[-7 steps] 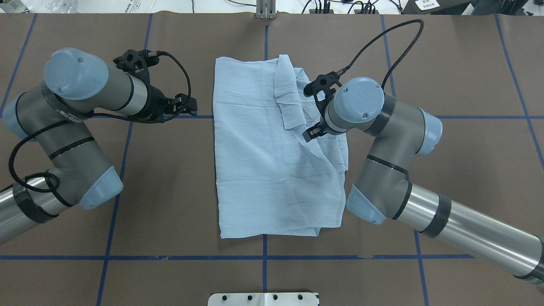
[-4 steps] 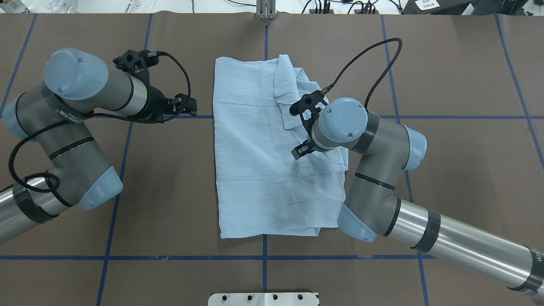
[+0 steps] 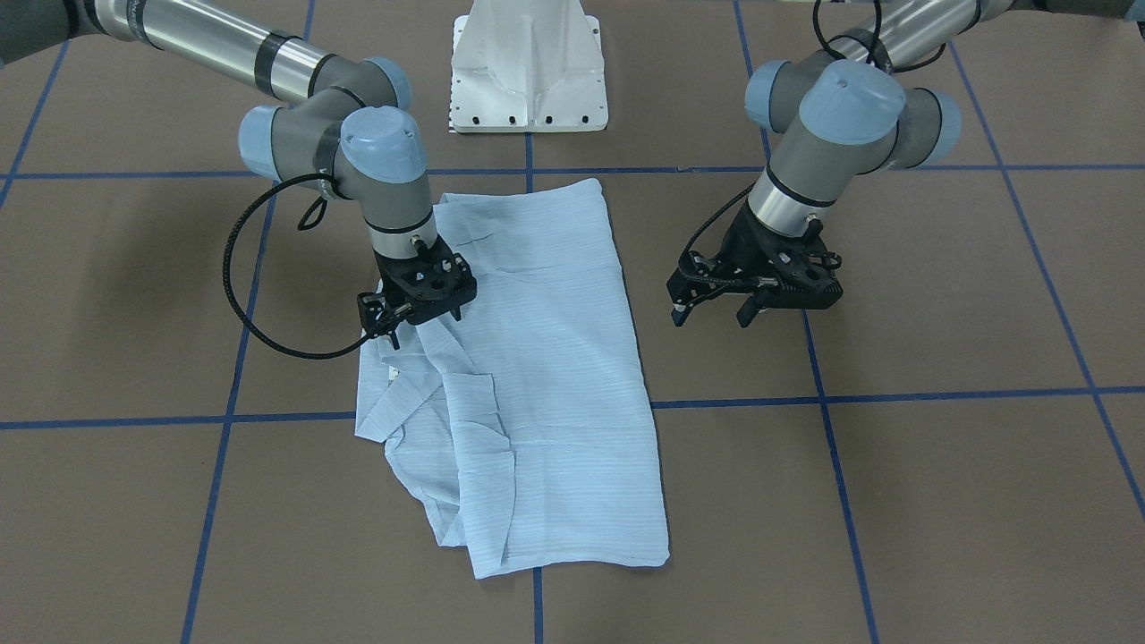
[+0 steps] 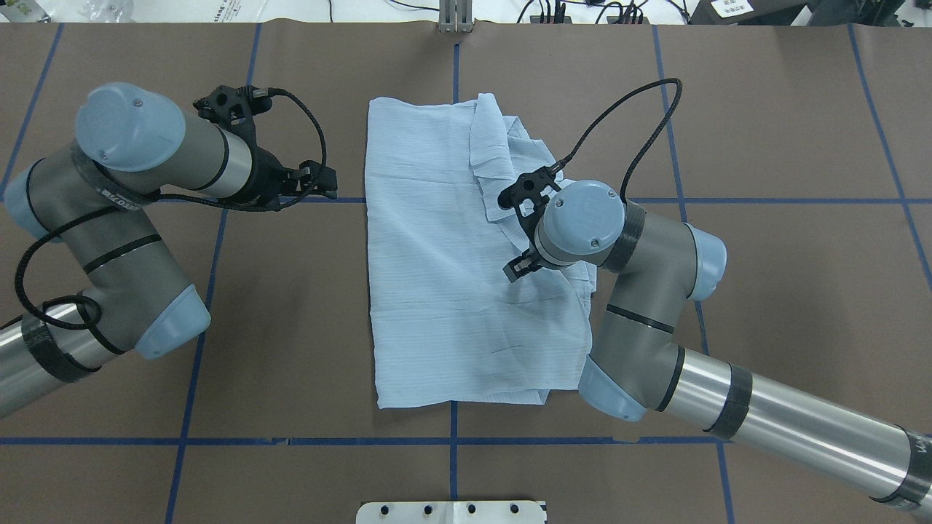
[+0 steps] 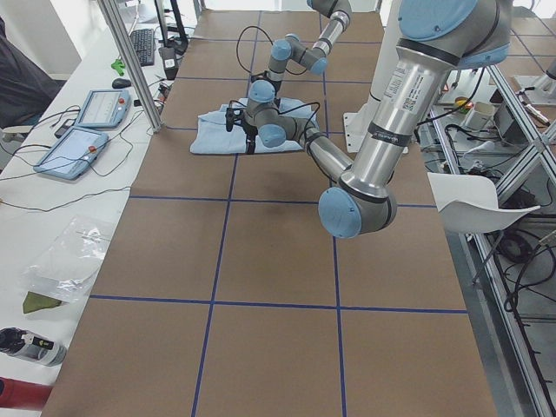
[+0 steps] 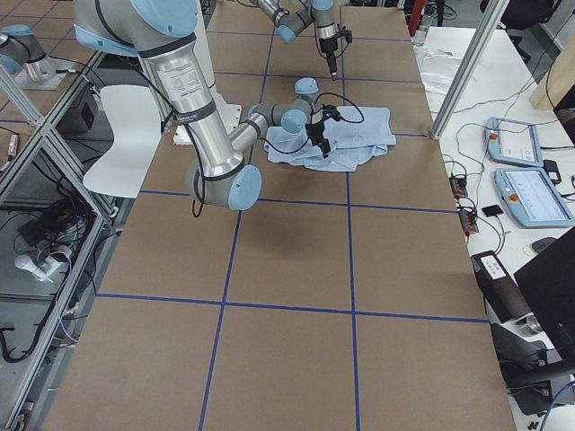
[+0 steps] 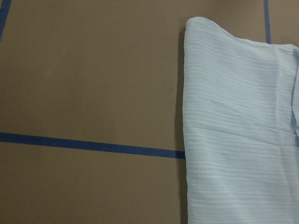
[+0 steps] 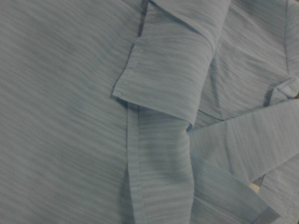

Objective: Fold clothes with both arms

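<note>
Shirt: lies flat at the centre of the table, folded to a rough rectangle. The sleeve and collar are bunched along the robot's right side, so I judge tidying and further folds remain.
Right gripper: low over that rumpled edge, fingers apart.
Left gripper: beside the shirt, clear of the cloth, fingers apart, empty.

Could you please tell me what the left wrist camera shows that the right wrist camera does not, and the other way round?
Only the left wrist view shows the brown table, a blue tape line running across it up to the cloth, and the shirt lying flat with its smooth outer edge beside bare table. Only the right wrist view shows overlapping layers close up: a stitched flap folded over the cloth, with narrow strips crossing below it, and cloth filling nearly the whole frame. Both show the same pale-blue, finely striped fabric.
</note>
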